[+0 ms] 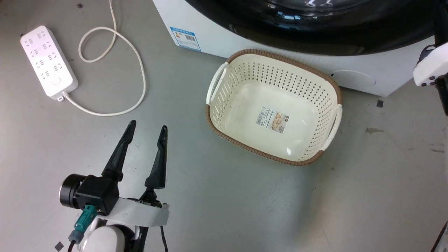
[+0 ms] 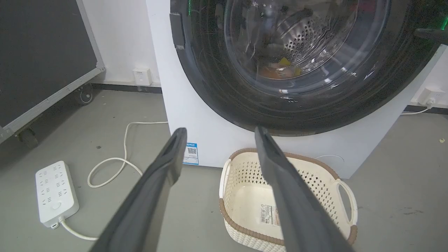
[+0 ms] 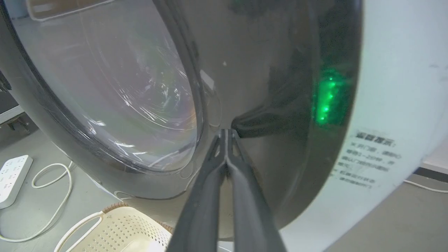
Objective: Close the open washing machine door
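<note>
Your right gripper [image 3: 226, 134], fingers together and empty, may slide off the glossy door [image 3: 245, 52] before it latches; your left gripper [image 1: 148, 125] is wide.

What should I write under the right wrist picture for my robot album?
Right gripper, fingers pressed together, points at the black rim of the washing machine door, with a cream basket below.

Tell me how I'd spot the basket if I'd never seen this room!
Find the big white washing machine with its round black-rimmed door. On the grey floor just in front of it sits the basket. It is cream, full of little holes, with a brown woven rim and two loop handles, unlike the flat white power strip lying further left.
</note>
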